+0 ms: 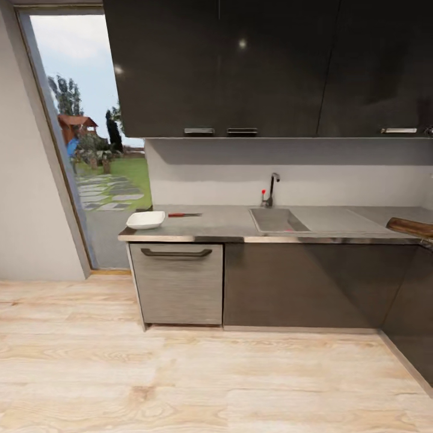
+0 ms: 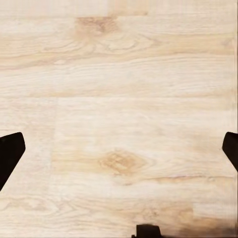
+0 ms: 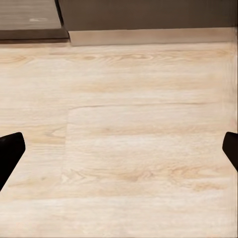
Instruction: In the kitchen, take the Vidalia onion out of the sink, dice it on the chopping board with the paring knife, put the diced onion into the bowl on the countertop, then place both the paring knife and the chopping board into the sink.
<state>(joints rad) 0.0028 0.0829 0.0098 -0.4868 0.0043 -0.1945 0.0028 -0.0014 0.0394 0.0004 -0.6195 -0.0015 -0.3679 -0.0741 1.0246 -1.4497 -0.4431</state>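
A kitchen stood ahead of the robot, seen from some way back across a pale wooden floor (image 1: 210, 379). A grey desk (image 1: 222, 224) ran along the far wall above dark cabinets, one with a bar handle (image 1: 176, 253). On its left end sat the bowl (image 1: 145, 219), white and shallow, and just beside it lay the paring knife (image 1: 184, 214), slim with a reddish handle. Further along, the sink (image 1: 278, 220) was set into the desk, its faucet (image 1: 272, 189) with a red knob behind it. At the far right edge of the head view, the chopping board (image 1: 411, 227) rested on the desk, dark brown and partly cut off by the frame. The Vidalia onion could not be made out (the basin's inside was too small and shallow-angled to tell).

Both wrist views looked down at floorboards. The left claw (image 2: 119, 148) was released, its dark fingertips (image 2: 10, 153) spread wide and grasping nothing; the right claw (image 3: 119, 148) was likewise released and bare.

Judging from this, nothing had begun: every step was left, beginning with approaching the sink.
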